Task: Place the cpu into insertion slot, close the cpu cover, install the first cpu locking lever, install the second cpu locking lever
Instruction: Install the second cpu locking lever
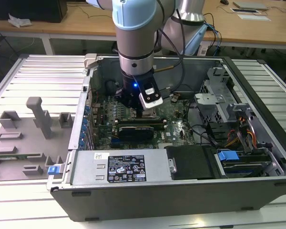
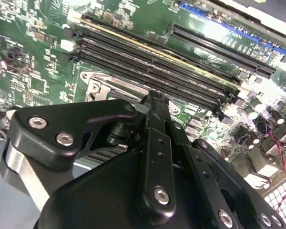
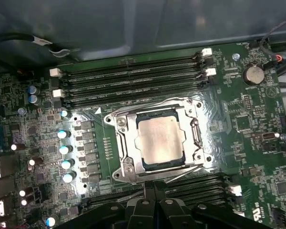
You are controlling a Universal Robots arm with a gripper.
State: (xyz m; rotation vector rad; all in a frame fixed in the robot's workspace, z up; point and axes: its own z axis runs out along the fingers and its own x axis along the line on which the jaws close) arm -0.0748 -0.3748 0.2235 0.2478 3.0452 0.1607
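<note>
Claw (image 3: 150,188) hovers beside dull silver square cpu (image 3: 159,139) under cpu cover (image 3: 193,125).

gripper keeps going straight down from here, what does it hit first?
Probably the lower edge of the cpu cover, closed over the cpu, where a thin lever lies. The gripper hangs just above that edge in the first wrist view; depth is unclear.

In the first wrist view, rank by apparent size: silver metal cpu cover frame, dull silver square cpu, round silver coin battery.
1. Silver metal cpu cover frame, largest; it surrounds the chip.
2. Dull silver square cpu.
3. Round silver coin battery, smallest.
</note>
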